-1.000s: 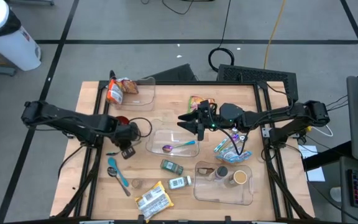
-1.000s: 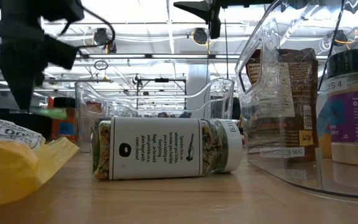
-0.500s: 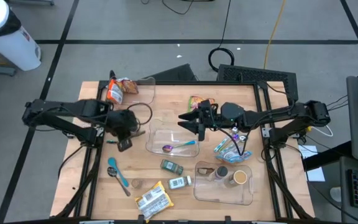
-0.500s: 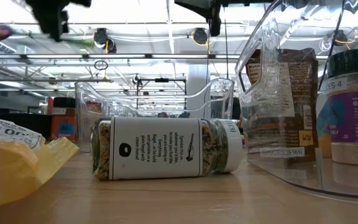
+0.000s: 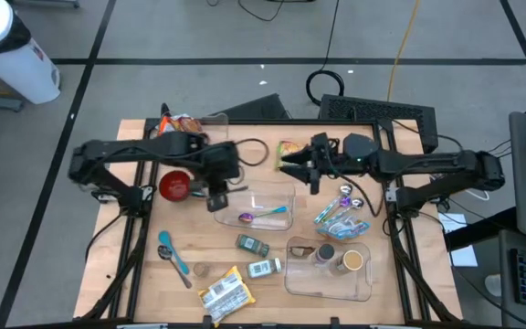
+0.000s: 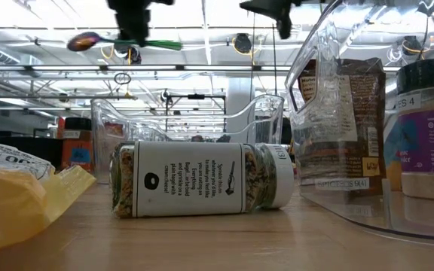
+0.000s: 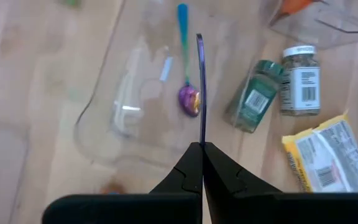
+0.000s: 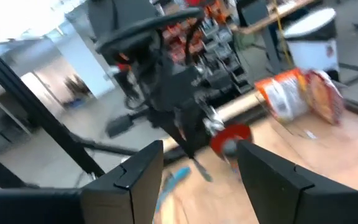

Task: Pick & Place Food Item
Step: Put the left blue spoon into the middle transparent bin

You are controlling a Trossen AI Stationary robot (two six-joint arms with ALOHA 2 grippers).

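Clear plastic first: in the high view a clear tray point(image 5: 279, 194) sits at the centre of the wooden worktop point(image 5: 144, 265), with a teal-handled spoon point(image 5: 263, 215) lying inside it. My left gripper point(image 5: 215, 199) hangs at the tray's left edge, just right of a red bowl point(image 5: 174, 185). My right gripper point(image 5: 292, 166) is near the tray's upper right corner, beside a snack pack point(image 5: 289, 146). Two spice jars point(image 5: 252, 245) lie below the tray.

In the low view the left gripper point(image 6: 136, 21) is at the upper left of centre, pressed together on a green-handled spoon point(image 6: 119, 42) held level in the air, its shiny purple bowl to the left. The right gripper point(image 6: 275, 9) shows at the top edge. One spice jar point(image 6: 202, 181) lies on its side in the middle of the worktop.

In the left wrist view the left gripper point(image 7: 201, 147) pinches a thin purple strip, which I take for the held spoon seen edge-on. The tray point(image 7: 104, 127) and the teal-handled spoon point(image 7: 188, 93) lie beneath it, the jars point(image 7: 250, 99) to one side.

In the right wrist view the right gripper point(image 8: 197, 180) has its fingers point(image 8: 135, 177) spread with nothing between them. Beyond are the left arm and the red bowl point(image 8: 232, 137).
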